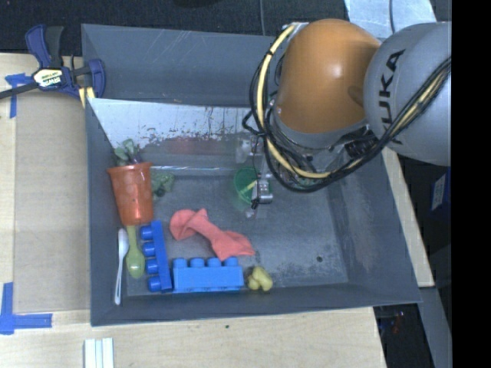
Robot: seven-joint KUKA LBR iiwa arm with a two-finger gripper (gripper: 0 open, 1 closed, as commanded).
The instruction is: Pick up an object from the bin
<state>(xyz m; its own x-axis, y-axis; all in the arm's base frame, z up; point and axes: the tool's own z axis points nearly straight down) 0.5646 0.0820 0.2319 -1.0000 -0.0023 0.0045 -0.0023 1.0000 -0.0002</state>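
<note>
1. The gripper (259,194) hung low at mid-bin; how far open it was could not be told.
2. A green thing (244,182) sat against its left side, probably the target.
3. The pink cloth (211,234), blue blocks (205,274) and cup (130,194) lay apart, near-left.

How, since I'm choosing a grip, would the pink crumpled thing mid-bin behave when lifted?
Probably floppy: the pink crumpled thing lies twisted and folded, so it would likely droop. Lying flat on the bin floor, it should not roll.
</note>
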